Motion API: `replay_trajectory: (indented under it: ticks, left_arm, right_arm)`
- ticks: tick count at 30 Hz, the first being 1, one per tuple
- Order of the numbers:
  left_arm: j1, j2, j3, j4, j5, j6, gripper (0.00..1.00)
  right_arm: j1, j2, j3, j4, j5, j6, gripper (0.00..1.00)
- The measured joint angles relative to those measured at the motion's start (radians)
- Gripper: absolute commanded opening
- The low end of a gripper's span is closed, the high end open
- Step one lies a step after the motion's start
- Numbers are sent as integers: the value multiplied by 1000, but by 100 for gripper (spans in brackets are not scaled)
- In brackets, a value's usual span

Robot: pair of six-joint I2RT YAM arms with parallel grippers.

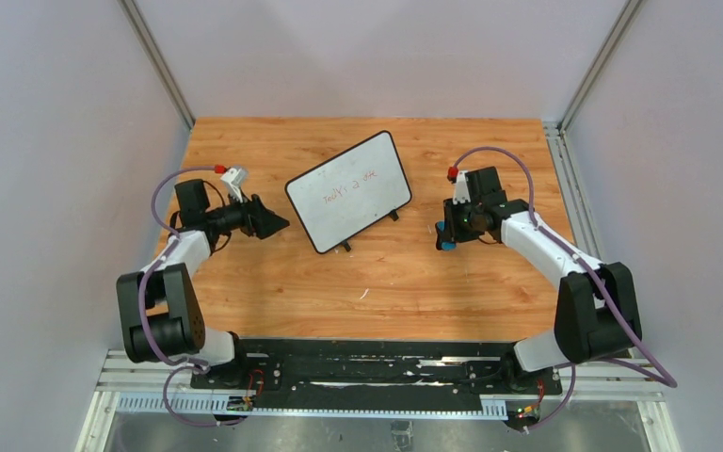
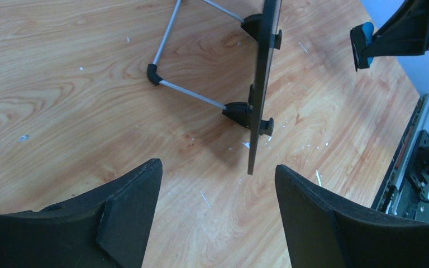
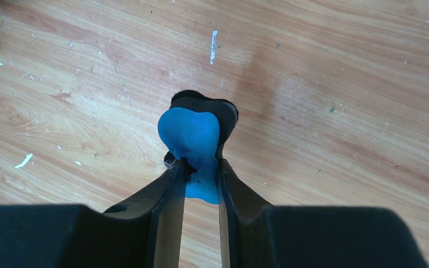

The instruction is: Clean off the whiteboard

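Note:
The whiteboard (image 1: 350, 191), white with a black frame and faint red handwriting, stands tilted on its wire stand near the middle of the wooden table. In the left wrist view I see the whiteboard (image 2: 261, 84) edge-on, with its black feet and grey stand. My left gripper (image 1: 276, 223) is open just left of the board's near-left corner; that corner hangs ahead of the open left gripper (image 2: 218, 170), nearer the right finger, touching neither. My right gripper (image 1: 446, 234), to the right of the board, is shut on a blue eraser (image 3: 192, 142) with a black felt face, squeezed between the fingers.
Small white flecks and scuffs lie scattered on the wooden tabletop (image 1: 377, 282). Grey walls and metal frame posts (image 1: 155, 61) enclose the table on three sides. The black base rail (image 1: 377, 369) runs along the near edge.

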Motion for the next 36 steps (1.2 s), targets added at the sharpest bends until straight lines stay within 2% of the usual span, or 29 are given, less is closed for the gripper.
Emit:
replay_trajectory:
  ticks: [7,15,28,36]
  left_arm:
    - [-12,51,19,96,2,-47,77]
    - [-86,51,19,245,-31,-122,76]
    - [-130,121,48,332,-54,-190,71]
    - [-147,148,60,392,-58,-248,62]
  right_arm:
    - [0,-20,0,2,0,0,1]
    - [0,-20,0,4,0,0,1]
    - [0,-20,0,4,5,-1,0]
    - [0,-20,-1,4,9,-1,1]
